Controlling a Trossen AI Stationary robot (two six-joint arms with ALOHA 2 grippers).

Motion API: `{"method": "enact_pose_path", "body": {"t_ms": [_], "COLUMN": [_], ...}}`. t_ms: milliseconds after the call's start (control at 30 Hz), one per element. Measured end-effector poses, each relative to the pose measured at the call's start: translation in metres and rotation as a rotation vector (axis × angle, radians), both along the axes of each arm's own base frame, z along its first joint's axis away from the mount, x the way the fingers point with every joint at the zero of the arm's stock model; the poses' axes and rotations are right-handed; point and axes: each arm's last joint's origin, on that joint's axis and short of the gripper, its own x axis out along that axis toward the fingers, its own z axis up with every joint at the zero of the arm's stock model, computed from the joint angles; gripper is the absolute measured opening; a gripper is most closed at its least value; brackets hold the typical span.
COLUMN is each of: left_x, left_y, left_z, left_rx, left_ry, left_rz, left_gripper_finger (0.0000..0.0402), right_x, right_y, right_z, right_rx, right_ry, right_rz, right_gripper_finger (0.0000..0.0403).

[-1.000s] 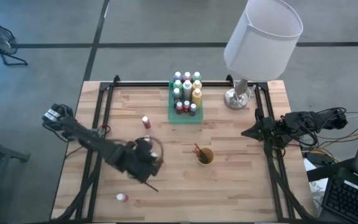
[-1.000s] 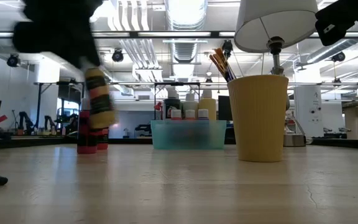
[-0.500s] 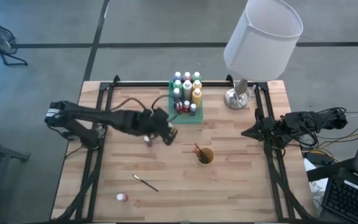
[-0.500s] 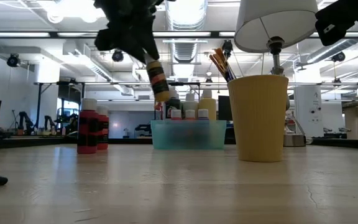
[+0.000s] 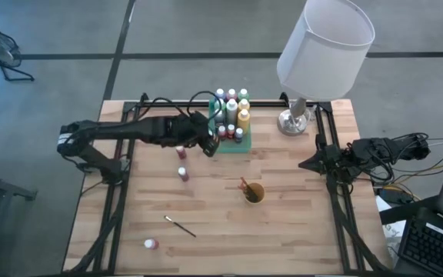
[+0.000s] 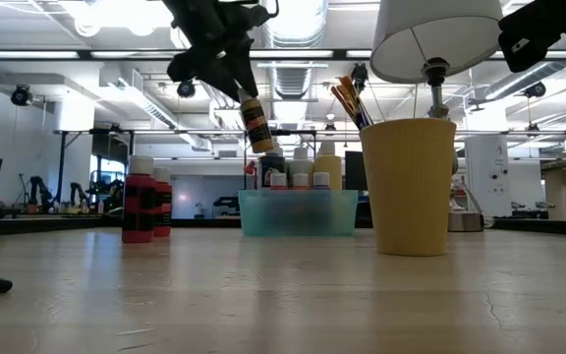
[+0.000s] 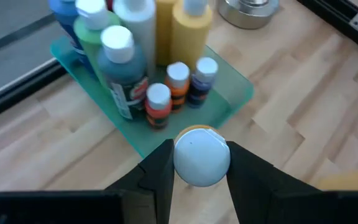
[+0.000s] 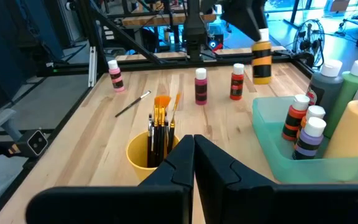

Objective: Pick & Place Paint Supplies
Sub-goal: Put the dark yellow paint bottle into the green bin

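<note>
Jaws of the left gripper are pinching one orange bottle, hanging at the tray's nine o'clock. Three bottles are standing loose on the worktop; the right gripper's jaws are staying pressed together.

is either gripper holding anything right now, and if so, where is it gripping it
The left gripper holds a yellow-orange paint bottle by its pale cap end, in the air beside the green tray. The right gripper is shut and empty.

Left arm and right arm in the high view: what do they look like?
Both are dark, jointed arms. The left arm has black cables looping along it and a pale tag near its base. The right arm trails a cable bundle. Each wrist view shows two blocky dark fingers.
</note>
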Motion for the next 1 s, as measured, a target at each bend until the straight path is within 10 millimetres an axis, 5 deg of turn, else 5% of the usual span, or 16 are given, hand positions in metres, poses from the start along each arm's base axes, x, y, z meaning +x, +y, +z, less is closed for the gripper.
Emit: {"method": "enact_pose_path", "body": {"t_ms": [1000], "left_x": [0.018], "left_y": [0.054], "left_z": [-0.038], "left_rx": [0.006], "left_ry": [0.121], "left_rz": [0.119], "left_gripper_finger": [0.0127], "right_x": [0.000], "right_y": [0.000], "right_z": [0.000], "right_rx": [0.000], "right_ry": [0.000], "right_rz": [0.000], "right_gripper_finger": [0.0008]}}
